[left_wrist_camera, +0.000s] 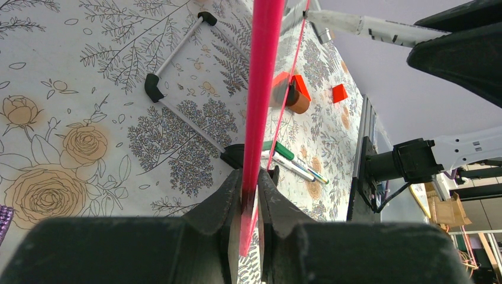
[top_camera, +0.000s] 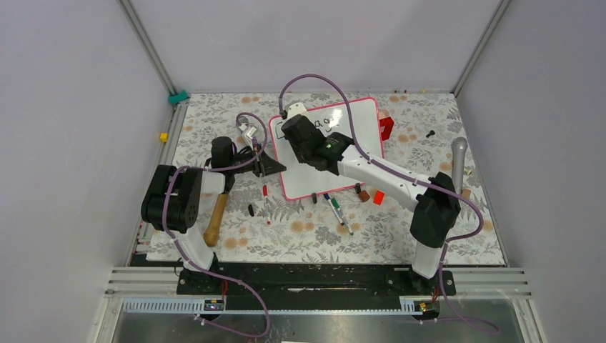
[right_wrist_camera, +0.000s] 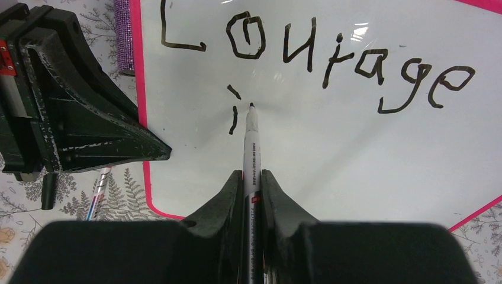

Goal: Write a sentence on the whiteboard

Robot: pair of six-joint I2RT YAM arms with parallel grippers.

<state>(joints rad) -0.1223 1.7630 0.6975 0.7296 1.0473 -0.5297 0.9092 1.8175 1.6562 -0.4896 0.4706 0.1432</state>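
Whiteboard (top_camera: 361, 118) lies mid table (top_camera: 307, 236). Black lettering (right_wrist_camera: 314, 59) reads "Courage", w/ 1 "i" stroke below. R gripper (right_wrist_camera: 251, 176) pinches marker (right_wrist_camera: 251, 136), tip on board beside the "i", arm stretched diagonally. L gripper (left_wrist_camera: 248, 180) is clamped on board's left edge, arm folded.

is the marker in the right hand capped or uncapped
Uncapped: the marker shows a bare black tip touching the whiteboard.

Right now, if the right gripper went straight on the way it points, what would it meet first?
The whiteboard. The right gripper is shut on a marker whose tip sits at, or just off, the white surface under the word Courage, so the marker would press in first.
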